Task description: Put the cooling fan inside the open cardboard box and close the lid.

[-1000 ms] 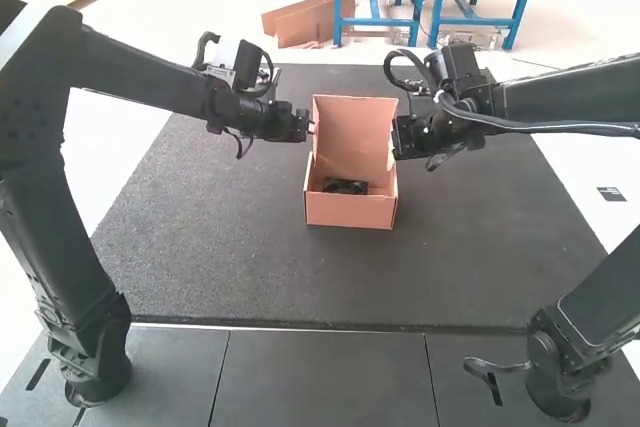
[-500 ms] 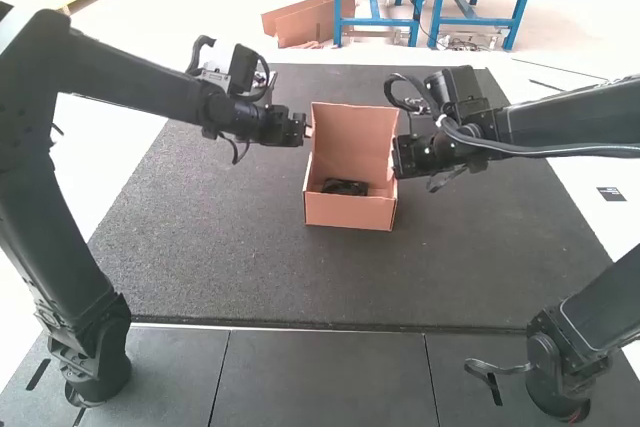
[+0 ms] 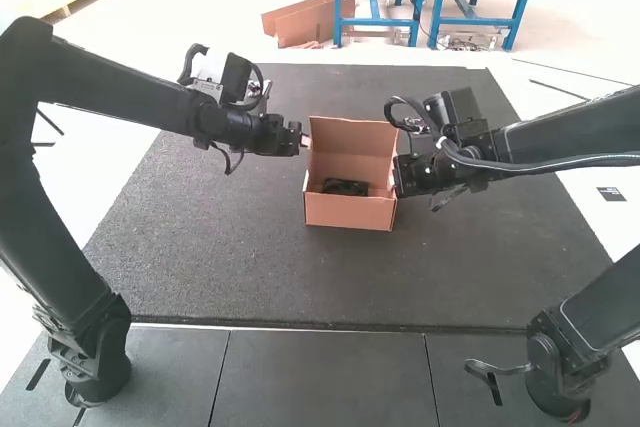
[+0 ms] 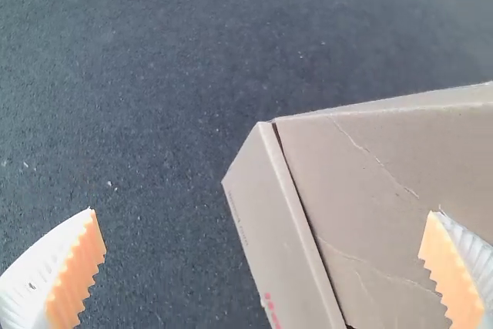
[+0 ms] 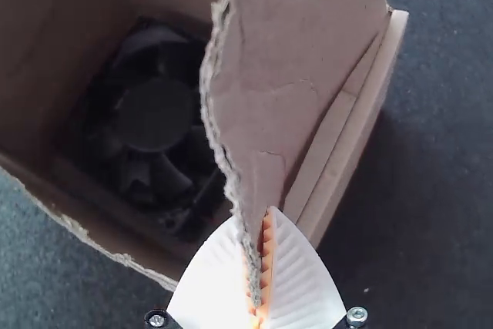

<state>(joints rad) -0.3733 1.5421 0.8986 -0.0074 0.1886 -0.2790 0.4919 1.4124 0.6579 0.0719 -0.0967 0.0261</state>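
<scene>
Pinching a side flap (image 5: 300, 75) of the box (image 3: 350, 209), your right claw (image 5: 260, 236) looks set to tuck it inward over the fan (image 5: 150, 140) (lying inside). Your left claw (image 3: 292, 136) hangs spread open beside the lid (image 3: 352, 139), probably to push it shut.

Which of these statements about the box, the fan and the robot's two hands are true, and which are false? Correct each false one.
1. The cooling fan lies inside the cardboard box. True.
2. The lid lies shut flat over the box. False: it stands raised and the box is open.
3. The right hand is shut on a side flap of the box. True.
4. The left hand grips the fan. False: it is open at the lid's edge and holds nothing.
</scene>
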